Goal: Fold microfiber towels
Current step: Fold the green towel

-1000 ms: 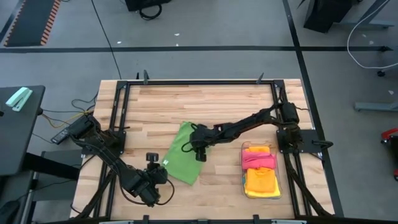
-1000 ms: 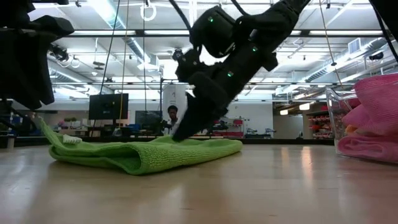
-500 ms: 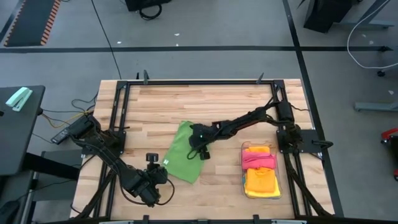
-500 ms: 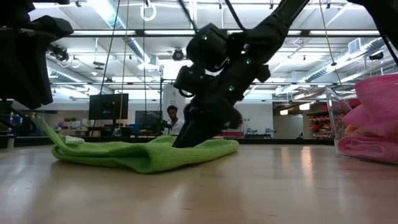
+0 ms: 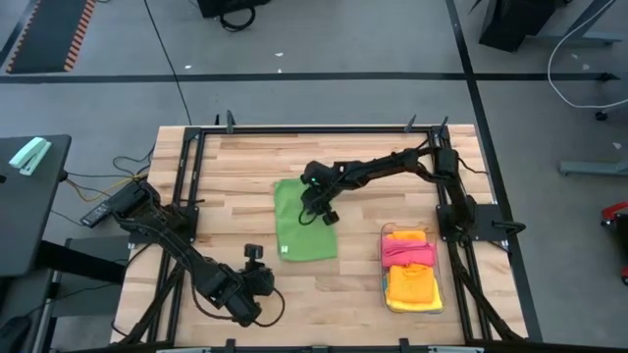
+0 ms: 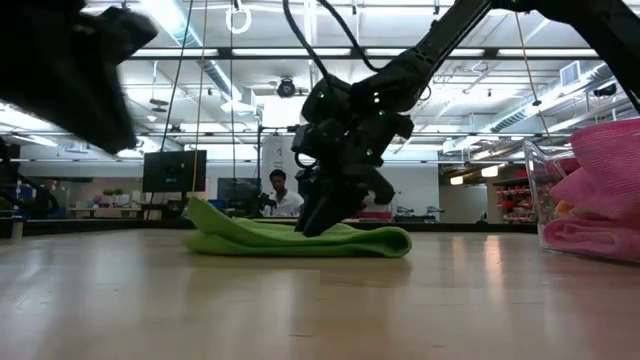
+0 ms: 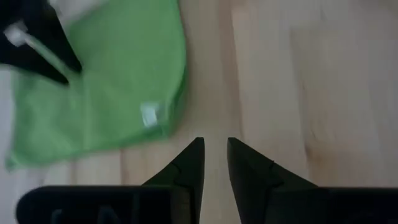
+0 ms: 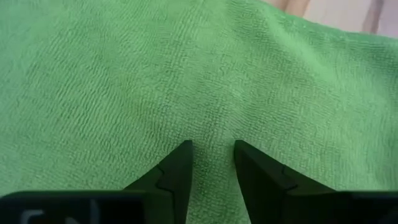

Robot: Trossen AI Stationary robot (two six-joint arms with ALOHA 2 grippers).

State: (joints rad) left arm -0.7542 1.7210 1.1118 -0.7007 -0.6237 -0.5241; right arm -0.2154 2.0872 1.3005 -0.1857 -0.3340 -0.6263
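The green towel point(image 5: 303, 221) lies folded flat near the middle of the wooden worktop point(image 5: 363, 162), and everything here is placed against it.

Nearest the front edge, the left hand point(image 5: 257, 261) hangs over bare wood just in front of the towel's front-left corner, not touching the cloth. In its wrist view the two dark fingers point(image 7: 194, 163) stand a narrow slit apart with nothing between them, and the towel's white label point(image 7: 150, 116) shows beside the hem just ahead.

On the towel itself, the right hand point(image 5: 328, 215) presses down at the right-hand part of the cloth, its arm reaching in from the far right. The wrist view shows its fingertips point(image 8: 180, 160) slightly apart and set on the green pile; whether they pinch any cloth cannot be told. From table height the towel point(image 6: 300, 237) is a low, layered mound with that hand point(image 6: 318, 222) on top of it.

To the right of the green towel, well apart, a clear bin point(image 5: 436, 294) holds a pink towel point(image 5: 408, 251) on top of orange and yellow ones point(image 5: 412, 289).

Far behind the towel, beyond the worktop, a person point(image 6: 282, 193) is in the room.
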